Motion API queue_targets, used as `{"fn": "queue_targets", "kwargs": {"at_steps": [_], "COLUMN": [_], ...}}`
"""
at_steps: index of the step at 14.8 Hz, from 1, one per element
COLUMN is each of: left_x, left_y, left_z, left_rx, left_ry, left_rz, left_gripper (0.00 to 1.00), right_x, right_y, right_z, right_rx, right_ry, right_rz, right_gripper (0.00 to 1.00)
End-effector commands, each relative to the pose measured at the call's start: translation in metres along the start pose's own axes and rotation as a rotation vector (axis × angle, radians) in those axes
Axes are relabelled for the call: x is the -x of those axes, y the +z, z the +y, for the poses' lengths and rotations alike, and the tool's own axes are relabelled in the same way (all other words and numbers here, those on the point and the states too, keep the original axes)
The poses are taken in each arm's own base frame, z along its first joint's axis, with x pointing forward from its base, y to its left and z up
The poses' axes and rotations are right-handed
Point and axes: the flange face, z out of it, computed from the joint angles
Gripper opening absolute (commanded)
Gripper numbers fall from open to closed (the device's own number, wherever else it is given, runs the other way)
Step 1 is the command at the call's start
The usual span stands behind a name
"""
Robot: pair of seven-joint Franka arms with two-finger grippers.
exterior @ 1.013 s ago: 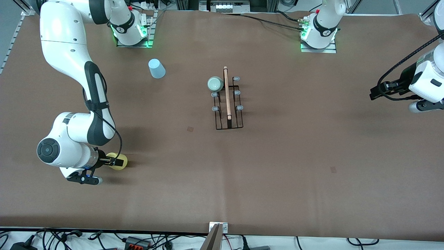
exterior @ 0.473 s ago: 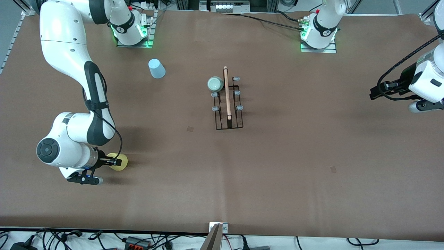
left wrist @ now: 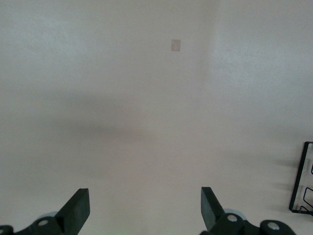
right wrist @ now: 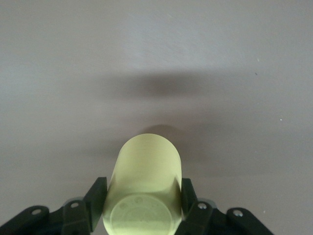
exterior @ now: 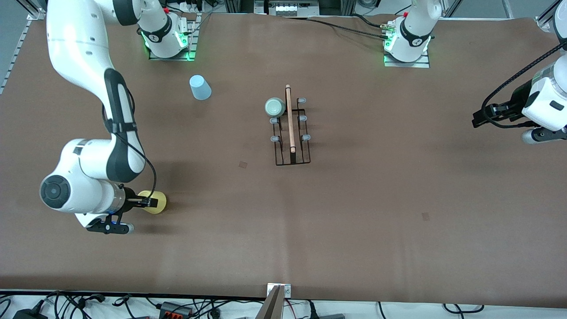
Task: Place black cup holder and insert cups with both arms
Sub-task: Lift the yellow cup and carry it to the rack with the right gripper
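Right gripper (right wrist: 143, 200) jaws pinch yellow cup (right wrist: 145, 188), plain pastel, base toward the wrist camera. Left gripper (left wrist: 144, 208) waits over bare table (exterior: 398, 199), jaws spread wide.

The right gripper (exterior: 153, 203), at the lower left of the front view, has clamped its fingers (right wrist: 95, 196) on the yellow cup (exterior: 156, 202) and raised it slightly off the table (exterior: 354, 212). Cup and gripper now sit a little higher in the frame, and the arm's elbow has shifted toward the frame's left edge.
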Motion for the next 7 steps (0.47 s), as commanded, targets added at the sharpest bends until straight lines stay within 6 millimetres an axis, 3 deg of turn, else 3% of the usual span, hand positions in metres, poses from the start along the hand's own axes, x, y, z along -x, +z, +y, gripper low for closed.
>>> {"fn": "queue_targets", "kwargs": {"at_steps": [1, 3, 4, 7], "left_x": [0.003, 0.003, 0.003, 0.003], "left_y": [-0.004, -0.003, -0.003, -0.003], "left_z": [-0.002, -0.003, -0.003, -0.003], "left_rx": [0.012, 0.012, 0.012, 0.014], "left_ry": [0.016, 0.014, 0.014, 0.016], "left_rz": [-0.007, -0.007, -0.007, -0.008], "left_gripper": [1.00, 1.00, 1.00, 1.00], "right_x": [0.017, 0.027, 0.035, 0.060], "right_y": [-0.042, -0.049, -0.048, -0.076], "right_z": [-0.047, -0.076, -0.097, -0.170], "right_rx": [-0.041, -0.045, -0.044, -0.052], "right_ry": [-0.072, -0.118, -0.148, -0.259], "right_rz": [0.006, 0.001, -0.023, -0.026], "right_gripper": [0.39, 0.39, 0.39, 0.39]}}
